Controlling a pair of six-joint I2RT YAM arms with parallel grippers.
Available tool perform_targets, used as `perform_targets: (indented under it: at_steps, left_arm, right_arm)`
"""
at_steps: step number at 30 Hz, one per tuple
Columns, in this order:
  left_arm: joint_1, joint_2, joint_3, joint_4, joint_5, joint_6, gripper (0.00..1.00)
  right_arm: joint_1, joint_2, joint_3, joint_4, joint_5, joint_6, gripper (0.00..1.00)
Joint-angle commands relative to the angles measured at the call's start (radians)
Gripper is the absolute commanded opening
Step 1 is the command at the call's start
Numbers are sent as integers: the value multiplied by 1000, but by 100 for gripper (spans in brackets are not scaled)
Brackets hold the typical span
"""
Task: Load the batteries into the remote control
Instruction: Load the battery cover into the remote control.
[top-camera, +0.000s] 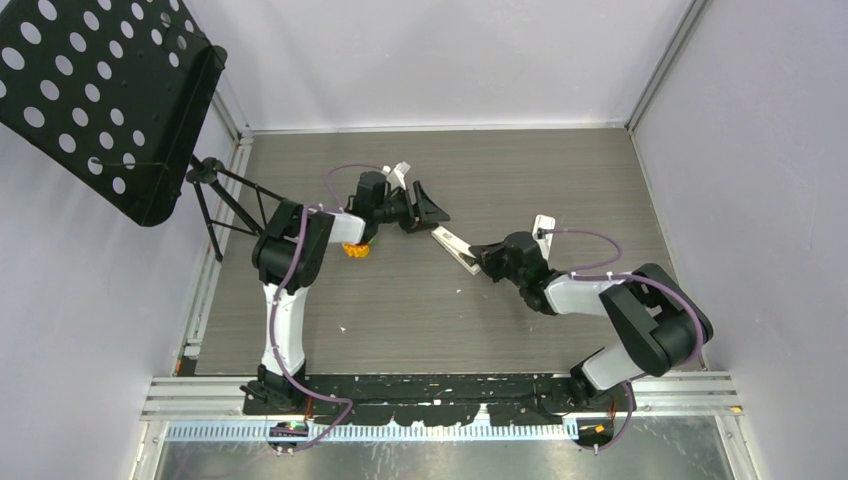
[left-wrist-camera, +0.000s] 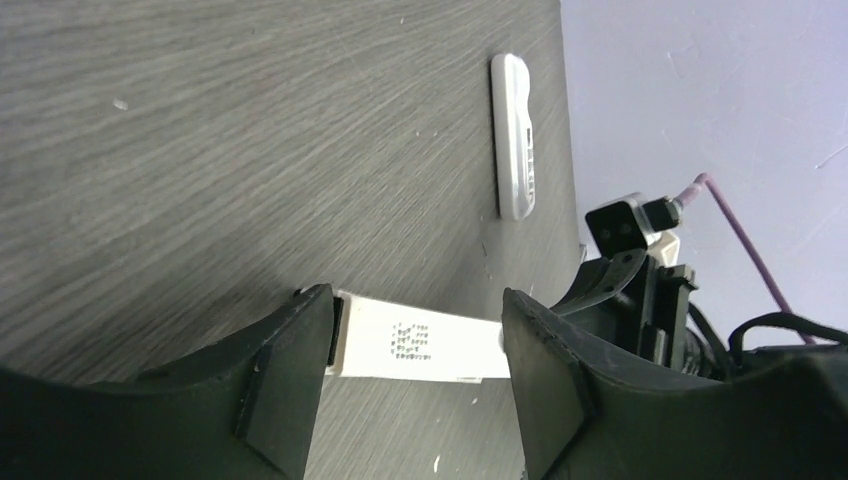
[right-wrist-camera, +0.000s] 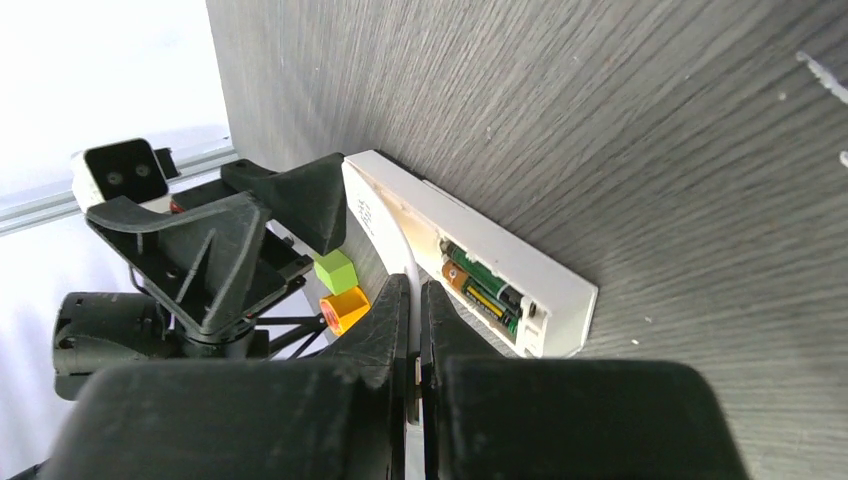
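Looking down the right wrist camera, I see the remote control (right-wrist-camera: 500, 252) as a long white bar with its back compartment uncovered. Two batteries (right-wrist-camera: 480, 285) sit in it side by side, dark green bodies with brownish-orange ends, lying along the remote's length. From above, the remote rests near the middle of the table (top-camera: 400, 330), a little toward the far edge, and lies diagonally.

My left arm (top-camera: 300, 245) reaches in from the left side, elbow raised, wrist turned toward the remote's far end. My right arm (top-camera: 620, 300) is folded at the right edge and stretches low across the surface to the remote's near end.

On the left gripper (left-wrist-camera: 415, 300) the jaws stand partly apart and straddle the printed white face of the remote. One finger sits right at the remote's end; I cannot tell whether either pad presses on it. On the right gripper (right-wrist-camera: 415, 290) the jaws are closed to a thin slit. A narrow white edge of the remote's loose battery cover runs into that slit, so it looks pinched there.

An orange-and-green toy (right-wrist-camera: 347, 308) lies under the left wrist. A second white remote (left-wrist-camera: 515, 140) rests beside one table edge, well apart from both grippers.
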Motion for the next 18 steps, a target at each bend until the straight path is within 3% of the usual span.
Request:
perform_targets:
  at_steps: [1, 8, 18]
  left_arm:
    - [-15, -11, -87, 156, 46, -81, 62]
    - [-12, -47, -153, 170, 32, -75, 62]
    - [-12, -91, -92, -77, -22, 80, 66]
  right_arm:
    - [13, -45, 11, -213, 43, -10, 0]
    - [10, -69, 26, -272, 52, -103, 0]
    - [-36, -104, 10, -361, 48, -174, 0]
